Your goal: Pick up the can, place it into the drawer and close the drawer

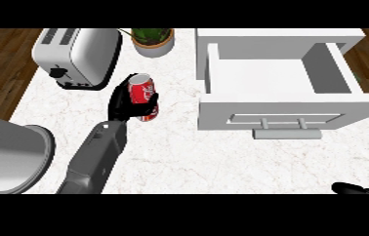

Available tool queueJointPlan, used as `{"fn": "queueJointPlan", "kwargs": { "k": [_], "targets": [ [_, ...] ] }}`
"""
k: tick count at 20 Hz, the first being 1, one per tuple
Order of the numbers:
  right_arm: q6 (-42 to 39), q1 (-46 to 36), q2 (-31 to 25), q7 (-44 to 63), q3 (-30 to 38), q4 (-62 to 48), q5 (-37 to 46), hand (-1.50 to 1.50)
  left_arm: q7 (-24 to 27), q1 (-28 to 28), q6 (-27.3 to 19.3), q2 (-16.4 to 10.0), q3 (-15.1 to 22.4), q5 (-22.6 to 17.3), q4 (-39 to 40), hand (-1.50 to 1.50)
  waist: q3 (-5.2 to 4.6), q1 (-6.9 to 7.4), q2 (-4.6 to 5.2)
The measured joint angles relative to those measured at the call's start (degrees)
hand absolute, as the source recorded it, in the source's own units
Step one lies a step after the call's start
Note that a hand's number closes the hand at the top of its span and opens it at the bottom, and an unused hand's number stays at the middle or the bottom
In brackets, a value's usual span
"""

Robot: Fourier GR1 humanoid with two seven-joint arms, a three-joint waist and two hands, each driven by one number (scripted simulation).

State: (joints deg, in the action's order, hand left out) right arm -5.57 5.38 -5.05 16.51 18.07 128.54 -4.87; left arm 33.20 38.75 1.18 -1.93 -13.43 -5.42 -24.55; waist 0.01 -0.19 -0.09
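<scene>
Red can point(142, 89) is riding in the left hand point(124, 107), fingers clamped round it; it is clear of the open drawer's point(211, 67) left wall.

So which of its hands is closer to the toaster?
The left hand: it holds the can beside the toaster; the right hand is far off, at the lower right.

Bright, even light falls on a white marble counter point(216, 162). In the open drawer point(267, 76) the right inner wall is shaded grey, the left wall white. The toaster point(75, 54) carries a soft pale sheen along its side.
</scene>
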Motion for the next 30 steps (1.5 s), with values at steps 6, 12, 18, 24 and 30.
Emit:
{"fn": "queueJointPlan", "kwargs": {
  "k": [6,12,18,24,30],
  "targets": [
    [0.06,0.39,-0.13,0.83,0.48,0.9,-0.15,-1.5,-9.77,3.14,-3.27,1.01,4.73,-0.6,-10.11,1.5,0.04,0.35,-0.26],
    [-0.48,1.06,-0.51,0.44,1.49,0.76,-0.78,-1.5,-22.24,6.77,-8.06,1.57,10.91,-3.41,-21.15,1.5,0.04,0.17,-0.32],
    [-0.1,-0.31,-0.61,0.3,1.38,-0.13,-0.22,-1.5,-33.8,11.53,-14.5,1.84,16.27,-5.21,-30.64,1.5,0.03,0.07,-0.18],
    [0.88,-0.47,0.48,0.99,-0.33,1.16,1.55,-1.5,-41.93,20.87,-19.48,1.91,18.52,-4.67,-30.97,1.5,0.02,-0.46,0.01],
    [0.92,-1.57,0.1,1.46,-0.51,1.07,1.36,-1.5,-44.37,31.05,-22.56,1.93,19.25,-6.36,-23.91,1.5,0.03,-1.23,0.26]
  ]
}}
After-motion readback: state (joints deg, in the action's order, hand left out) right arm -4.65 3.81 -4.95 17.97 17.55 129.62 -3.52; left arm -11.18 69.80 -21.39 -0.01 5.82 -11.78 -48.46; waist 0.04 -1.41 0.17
